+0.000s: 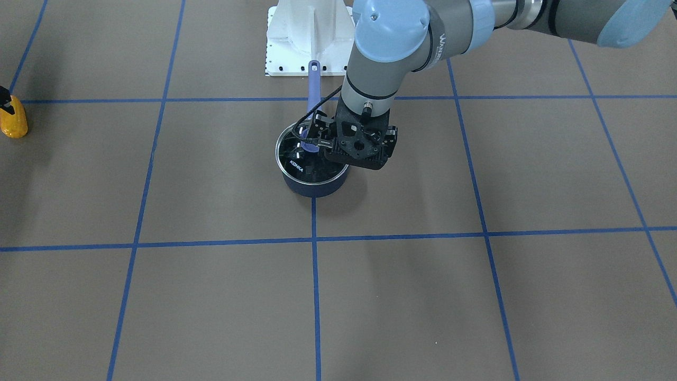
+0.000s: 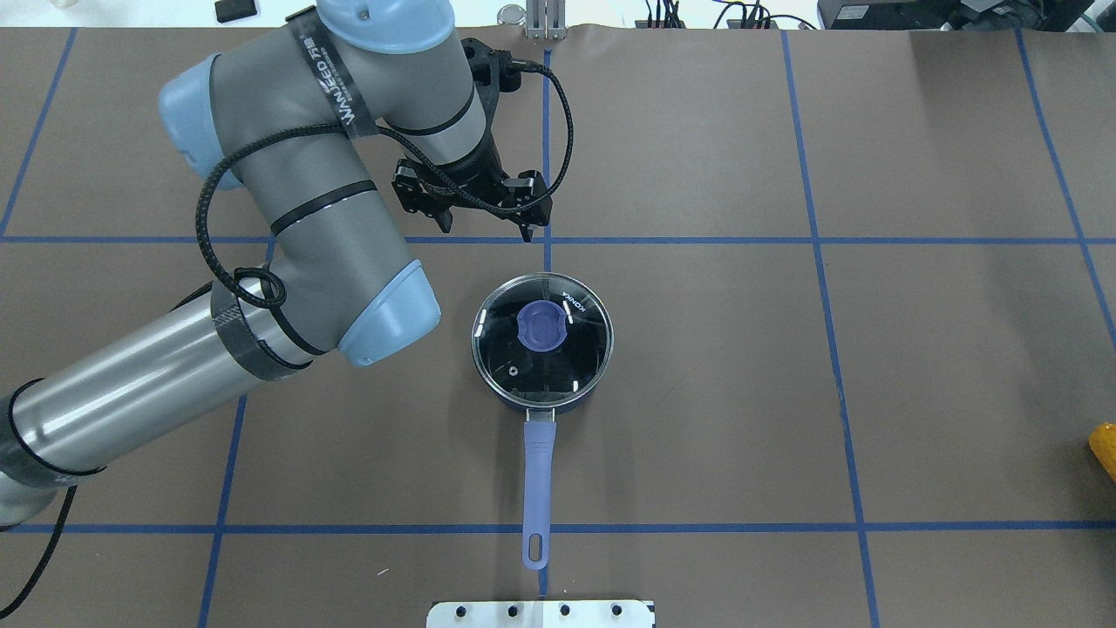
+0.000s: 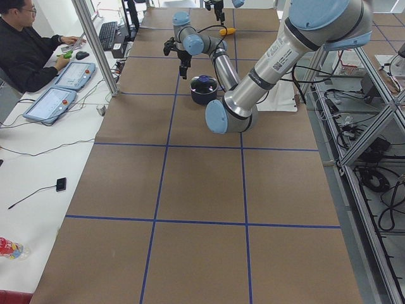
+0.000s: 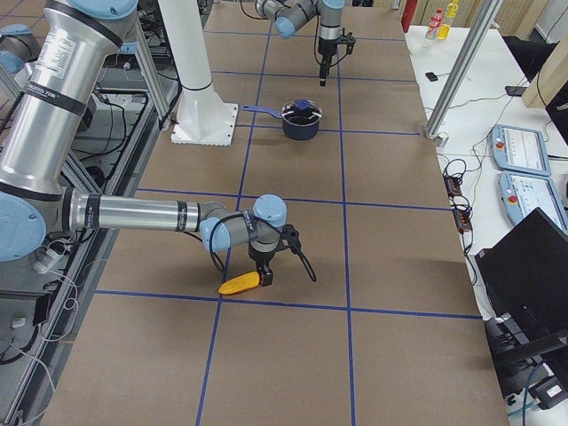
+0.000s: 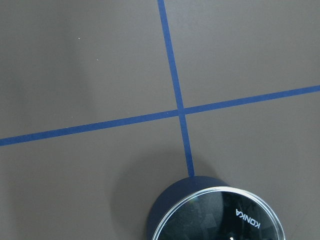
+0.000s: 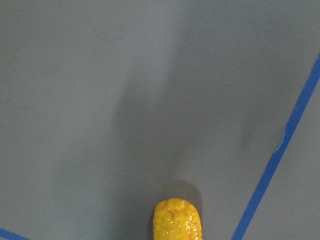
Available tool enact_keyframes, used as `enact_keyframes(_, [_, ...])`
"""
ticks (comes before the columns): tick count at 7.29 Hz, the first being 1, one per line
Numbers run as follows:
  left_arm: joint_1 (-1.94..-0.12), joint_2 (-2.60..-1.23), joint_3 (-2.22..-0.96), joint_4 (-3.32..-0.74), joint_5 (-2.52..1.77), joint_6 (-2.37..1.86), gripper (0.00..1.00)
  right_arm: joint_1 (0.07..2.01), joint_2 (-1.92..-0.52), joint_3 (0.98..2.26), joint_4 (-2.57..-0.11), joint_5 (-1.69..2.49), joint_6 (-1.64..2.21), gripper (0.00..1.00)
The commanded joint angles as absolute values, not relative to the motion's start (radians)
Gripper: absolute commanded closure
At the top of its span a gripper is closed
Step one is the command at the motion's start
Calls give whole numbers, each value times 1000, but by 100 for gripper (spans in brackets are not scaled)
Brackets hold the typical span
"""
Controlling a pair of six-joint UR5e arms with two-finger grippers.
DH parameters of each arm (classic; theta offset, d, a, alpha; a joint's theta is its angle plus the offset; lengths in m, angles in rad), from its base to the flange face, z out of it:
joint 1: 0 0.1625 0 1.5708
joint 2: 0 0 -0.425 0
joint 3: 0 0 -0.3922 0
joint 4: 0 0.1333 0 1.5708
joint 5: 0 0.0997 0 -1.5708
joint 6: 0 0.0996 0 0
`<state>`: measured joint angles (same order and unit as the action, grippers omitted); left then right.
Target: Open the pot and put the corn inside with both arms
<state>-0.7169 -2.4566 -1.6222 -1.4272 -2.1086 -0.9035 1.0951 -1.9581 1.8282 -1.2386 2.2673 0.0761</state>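
The navy pot (image 2: 565,404) stands mid-table with its lavender handle (image 2: 538,471) pointing at the robot's base. The clear glass lid (image 2: 558,358) with a lavender knob (image 2: 540,325) sits on it. My left gripper (image 2: 485,228) is open and empty, hovering just beyond the pot's far side; in the front view it (image 1: 358,159) overlaps the pot's rim (image 1: 314,188). The left wrist view shows the pot's wall (image 5: 170,200) at the bottom. The corn (image 4: 241,285) lies on the table far to my right. My right gripper (image 4: 264,277) is at one end of it; I cannot tell whether it is open or shut.
The white base plate (image 2: 540,613) lies just behind the pot handle's end. Blue tape lines grid the brown table. The corn also shows at the top view's right edge (image 1: 13,124) and low in the right wrist view (image 6: 176,220). An operator (image 3: 25,50) sits beyond the far edge.
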Motion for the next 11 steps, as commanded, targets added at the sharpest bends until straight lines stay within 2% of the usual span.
enact_keyframes(1, [-710, -2454, -1621, -1427, -2106, -904, 1, 1043, -1968, 1825, -1238, 2238, 68, 1])
enact_keyframes(5, [-710, -2445, -1620, -1428, -2106, -902, 1, 1011, -1963, 1773, -1227, 2238, -37, 2])
enact_keyframes(11, [-654, -2436, -1621, -1425, -2071, -905, 1, 963, -1959, 1775, -1229, 2241, -25, 5])
